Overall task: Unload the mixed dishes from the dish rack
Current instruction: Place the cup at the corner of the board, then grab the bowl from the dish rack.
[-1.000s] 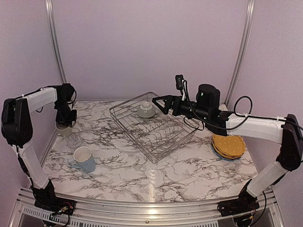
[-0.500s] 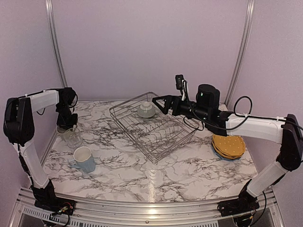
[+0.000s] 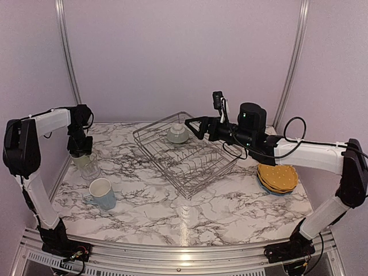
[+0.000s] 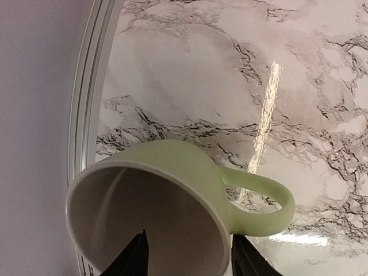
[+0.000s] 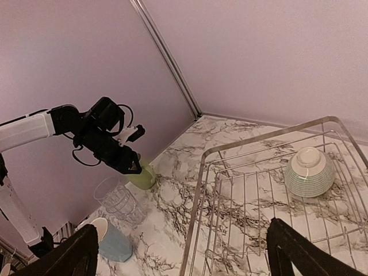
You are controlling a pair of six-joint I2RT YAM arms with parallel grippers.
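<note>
**Cup between the open left fingers, one bowl in the rack**

The left fingers (image 4: pixel 133 259) have opened around the wall of the pale green cup (image 4: pixel 172 195), one finger inside the mouth and the other outside, next to the handle. The cup is upright and sits at the far left corner of the marble surface (image 3: pixel 190 213), close to the wall rail (whether its base touches the surface, the views do not settle). Just nearer stands the clear glass (image 3: pixel 90 169), upright. Nearer again is the light blue mug (image 3: pixel 102 194), mouth up, with its handle to the left. The dish rack (image 3: pixel 195 164) sits mid-surface, turned corner-on. It holds the pale green bowl (image 3: pixel 177 133), upside down at its far corner. The right fingers (image 5: pixel 75 259) are spread wide and hold nothing. They hover by the rack's far right side, near the bowl. A stack of yellow-orange plates (image 3: pixel 278 177) lies on the surface to the right of the rack, apart from it.
</note>
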